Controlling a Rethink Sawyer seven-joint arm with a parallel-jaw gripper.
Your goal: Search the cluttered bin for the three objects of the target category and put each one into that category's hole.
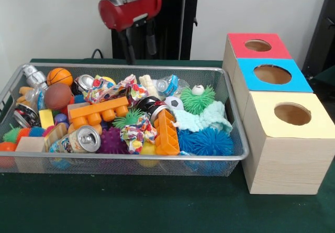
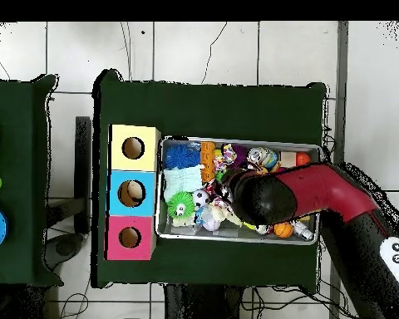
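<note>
my arm (image 2: 278,193) above bin (image 1: 131,159); jaws hidden, can't tell state. risk: yellow toys buried under clutter, blind grab snags spiky balls (image 1: 209,141).

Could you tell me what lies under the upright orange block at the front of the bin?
Under the orange block a yellow rounded thing peeks out against the bin mesh; what it is stays hidden by the block and patterned cloth.
</note>
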